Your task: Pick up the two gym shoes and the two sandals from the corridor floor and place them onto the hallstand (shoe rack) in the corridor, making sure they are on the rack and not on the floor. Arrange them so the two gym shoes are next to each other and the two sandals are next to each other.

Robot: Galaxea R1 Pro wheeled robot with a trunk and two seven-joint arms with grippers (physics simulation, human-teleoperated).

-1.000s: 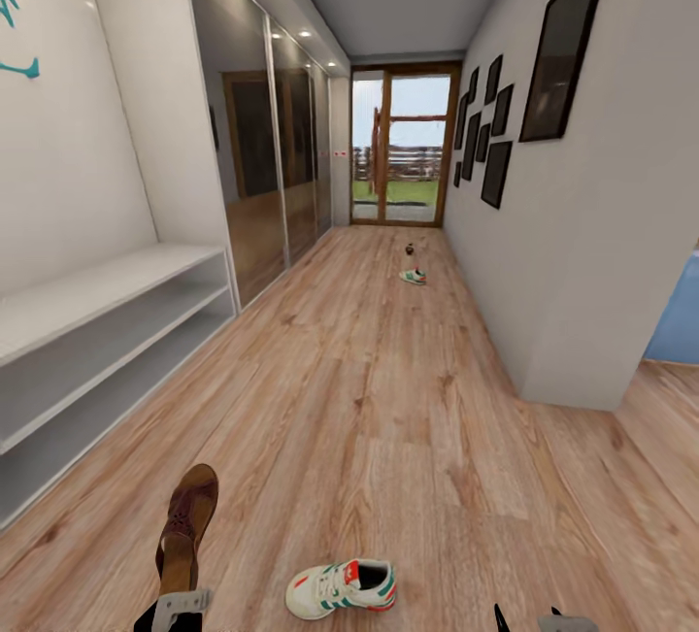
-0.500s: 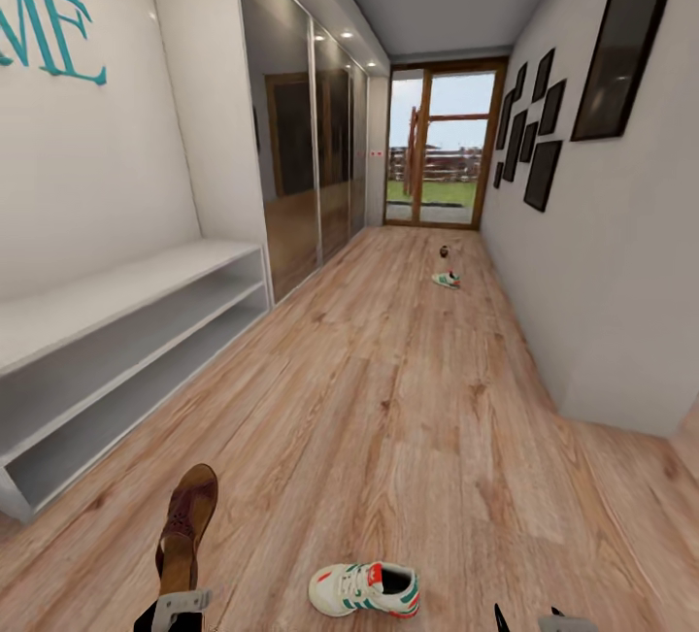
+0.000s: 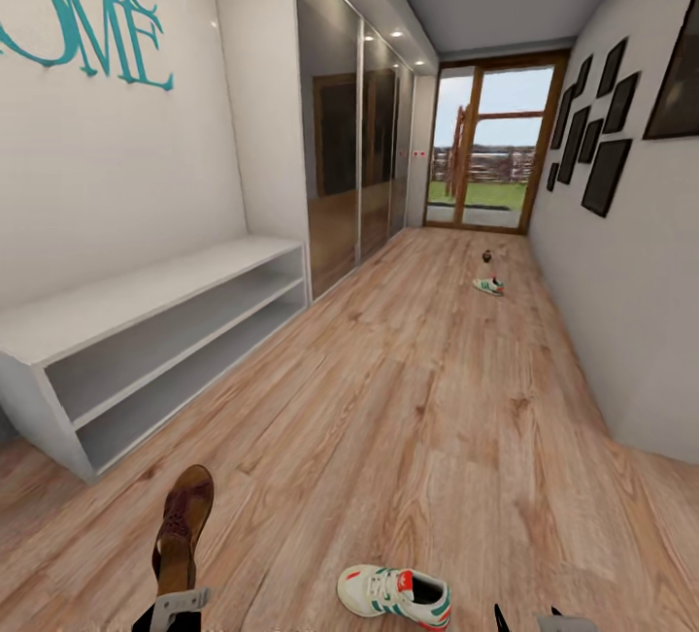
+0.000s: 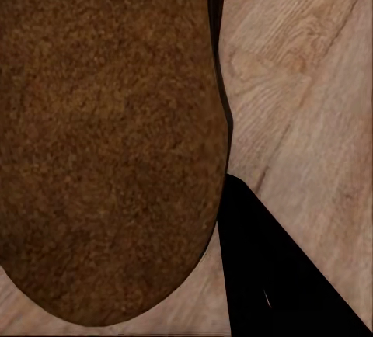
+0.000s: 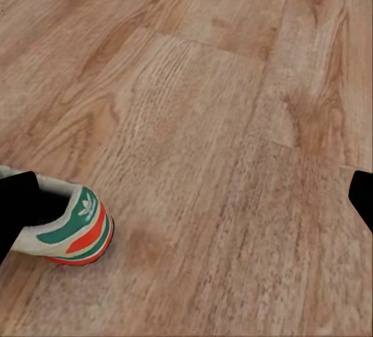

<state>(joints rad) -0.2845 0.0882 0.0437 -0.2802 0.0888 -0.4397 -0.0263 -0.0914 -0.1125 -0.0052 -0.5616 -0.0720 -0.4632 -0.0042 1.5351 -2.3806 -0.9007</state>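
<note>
Your left gripper (image 3: 180,601) is clenched on a dark brown leather sandal (image 3: 183,527), your right gripper (image 3: 529,618) spread apart above the wood-plank floor (image 3: 417,418) near a white green-striped sneaker (image 3: 395,592).

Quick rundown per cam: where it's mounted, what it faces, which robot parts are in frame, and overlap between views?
Head: on the robot's head, facing down the corridor floor toward the glass door; left claw holding a sandal, right claw tips at the bottom edge.
Left wrist: on the left arm, facing the sandal's sole close up; one dark finger.
Right wrist: on the right arm, facing floor; finger tips at both edges.
Shared: near gym shoe, its heel in the right wrist view.
</note>
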